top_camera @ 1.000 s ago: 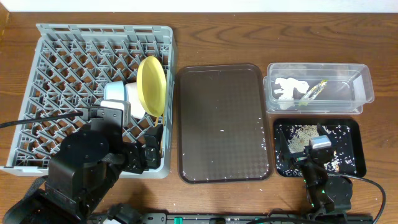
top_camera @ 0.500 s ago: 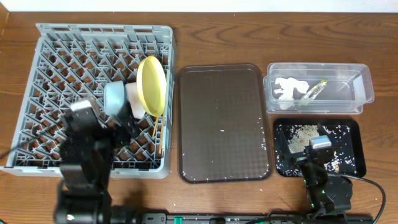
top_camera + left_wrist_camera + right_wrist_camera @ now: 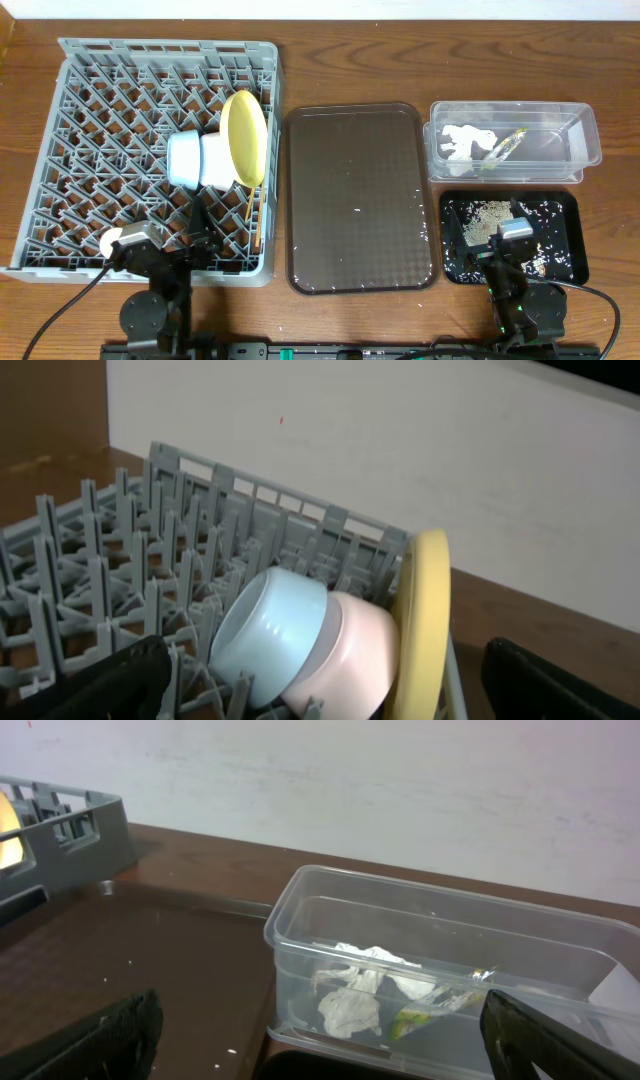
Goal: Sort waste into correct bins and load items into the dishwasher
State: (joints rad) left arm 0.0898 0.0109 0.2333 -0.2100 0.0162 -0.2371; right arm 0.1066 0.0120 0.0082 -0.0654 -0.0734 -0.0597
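Two bowls, the light-blue bowl (image 3: 183, 160) and white bowl (image 3: 213, 160), are lying sideways against the upright yellow plate (image 3: 243, 138) in the grey rack (image 3: 100, 80), frame left; the left gripper (image 3: 330, 700) and right gripper (image 3: 325, 1050) are holding their fingers spread.

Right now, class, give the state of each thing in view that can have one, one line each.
Yellow plate: on edge in the dish rack.
Light-blue bowl: on its side, against white bowl.
Chopsticks: lying in the rack.
Clear tub: holds crumpled paper and wrapper.
Black tray: strewn with crumbs.
Brown serving tray: a few white specks on it.
Left gripper: open.
Right gripper: open.
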